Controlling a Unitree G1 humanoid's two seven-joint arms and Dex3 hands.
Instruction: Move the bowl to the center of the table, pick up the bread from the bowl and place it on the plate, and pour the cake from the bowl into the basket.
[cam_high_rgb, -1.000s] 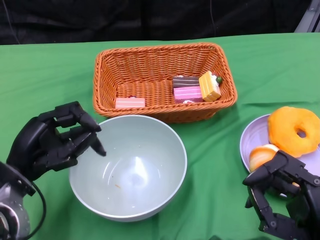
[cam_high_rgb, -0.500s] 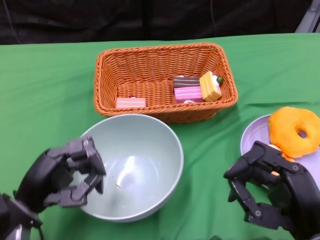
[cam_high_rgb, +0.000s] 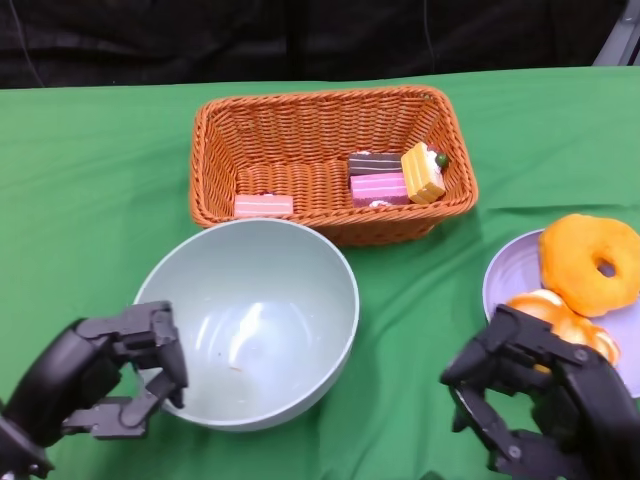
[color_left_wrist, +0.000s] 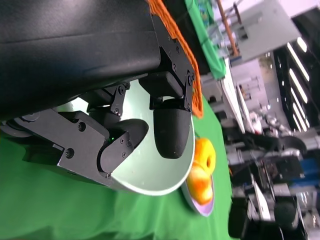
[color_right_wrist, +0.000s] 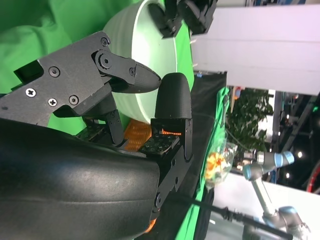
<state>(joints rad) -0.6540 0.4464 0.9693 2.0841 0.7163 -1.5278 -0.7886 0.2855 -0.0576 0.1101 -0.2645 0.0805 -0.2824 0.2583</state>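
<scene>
The pale green bowl (cam_high_rgb: 250, 320) stands empty at mid-table, just in front of the orange wicker basket (cam_high_rgb: 330, 160). Several cake pieces lie in the basket: a pink one (cam_high_rgb: 263, 206), a brown and pink pair (cam_high_rgb: 375, 180) and a yellow one (cam_high_rgb: 421, 172). The lavender plate (cam_high_rgb: 495, 285) at the right carries an orange donut (cam_high_rgb: 590, 262) and the bread (cam_high_rgb: 555, 315). My left hand (cam_high_rgb: 100, 385) hangs by the bowl's near-left rim, fingers curled but apart, holding nothing. My right hand (cam_high_rgb: 540, 410) hovers before the plate, empty, partly hiding the bread.
Green cloth covers the table, with a black backdrop behind it. The right wrist view shows the bowl (color_right_wrist: 150, 45) beyond my right hand's fingers (color_right_wrist: 125, 75). The left wrist view shows the bowl (color_left_wrist: 150, 180) and the plate's donut (color_left_wrist: 202, 165) past my left hand.
My left hand dropped from the bowl's far-left rim to its near-left side, drawing back toward me. My right hand shifted left and a little back, in front of the plate.
</scene>
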